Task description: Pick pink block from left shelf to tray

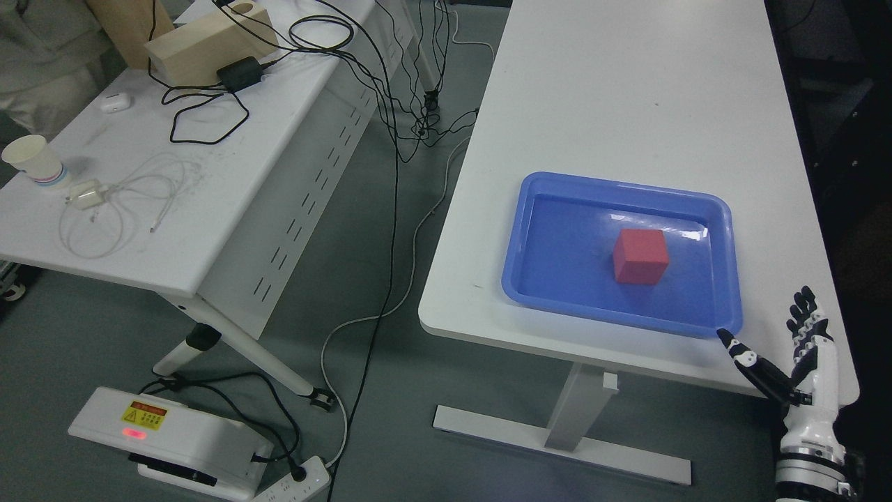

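Note:
A pink-red block (640,256) rests flat inside the blue tray (550,296) on the white table (627,84). My right hand (773,341) hovers at the table's near right corner, just right of the tray's front corner. Its fingers are spread, the thumb pointing toward the tray, and it holds nothing. The left arm does not show.
A second white table (209,181) at the left carries a paper cup (33,162), a wooden box (209,42), an earbud case, a charger and loose cables. Cables hang into the gap between the tables. A white device (167,439) and a power strip lie on the floor.

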Available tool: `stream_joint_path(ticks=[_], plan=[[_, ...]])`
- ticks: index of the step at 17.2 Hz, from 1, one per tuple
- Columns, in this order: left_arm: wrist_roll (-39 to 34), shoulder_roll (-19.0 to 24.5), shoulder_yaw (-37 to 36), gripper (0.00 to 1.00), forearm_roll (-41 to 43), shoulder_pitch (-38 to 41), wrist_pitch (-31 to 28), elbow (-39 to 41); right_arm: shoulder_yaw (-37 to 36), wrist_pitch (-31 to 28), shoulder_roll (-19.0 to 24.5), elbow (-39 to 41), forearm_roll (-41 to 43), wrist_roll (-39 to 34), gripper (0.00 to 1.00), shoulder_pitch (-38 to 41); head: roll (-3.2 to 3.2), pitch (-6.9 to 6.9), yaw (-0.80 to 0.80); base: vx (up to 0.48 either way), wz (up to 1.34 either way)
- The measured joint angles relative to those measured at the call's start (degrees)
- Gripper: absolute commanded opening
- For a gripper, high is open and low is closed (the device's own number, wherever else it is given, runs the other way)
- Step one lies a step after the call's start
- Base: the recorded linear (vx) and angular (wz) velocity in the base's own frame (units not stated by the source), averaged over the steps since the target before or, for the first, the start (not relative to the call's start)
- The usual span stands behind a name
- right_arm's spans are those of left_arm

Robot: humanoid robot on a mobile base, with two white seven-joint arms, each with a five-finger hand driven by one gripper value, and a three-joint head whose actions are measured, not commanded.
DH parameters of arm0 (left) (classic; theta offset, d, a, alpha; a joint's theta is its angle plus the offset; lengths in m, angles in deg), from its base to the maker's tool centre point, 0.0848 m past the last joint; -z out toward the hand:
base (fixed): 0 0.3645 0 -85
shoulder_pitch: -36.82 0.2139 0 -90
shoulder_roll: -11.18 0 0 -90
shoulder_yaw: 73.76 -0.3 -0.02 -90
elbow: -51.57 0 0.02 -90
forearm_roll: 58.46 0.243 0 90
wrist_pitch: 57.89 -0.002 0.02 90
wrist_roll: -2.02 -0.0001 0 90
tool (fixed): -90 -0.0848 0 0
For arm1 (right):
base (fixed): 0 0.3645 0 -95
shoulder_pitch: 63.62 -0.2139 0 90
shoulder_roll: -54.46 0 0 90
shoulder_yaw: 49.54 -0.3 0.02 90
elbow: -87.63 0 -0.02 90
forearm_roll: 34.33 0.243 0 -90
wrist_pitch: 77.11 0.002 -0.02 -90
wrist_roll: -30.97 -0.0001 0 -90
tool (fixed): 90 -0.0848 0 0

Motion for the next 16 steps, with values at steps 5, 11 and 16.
stream_joint_path(ticks=[5, 11, 16], plan=[[0.0, 0.0, 0.0, 1.0, 0.0, 0.0, 0.0, 0.0, -0.7, -0.2, 0.0, 0.0, 1.2, 0.4, 1.0, -0.1, 0.0, 0.0, 0.0, -0.105, -0.35], [0.0, 0.0, 0.0, 1.0, 0.0, 0.0, 0.0, 0.0, -0.7, -0.3, 0.0, 0.0, 1.8, -0.5, 1.0, -0.1, 0.0, 0.0, 0.0, -0.184, -0.12], [0.0, 0.0, 0.0, 1.0, 0.0, 0.0, 0.0, 0.0, -0.3, -0.2, 0.0, 0.0, 1.9, -0.7, 1.0, 0.1, 0.0, 0.0, 0.0, -0.201, 0.06]])
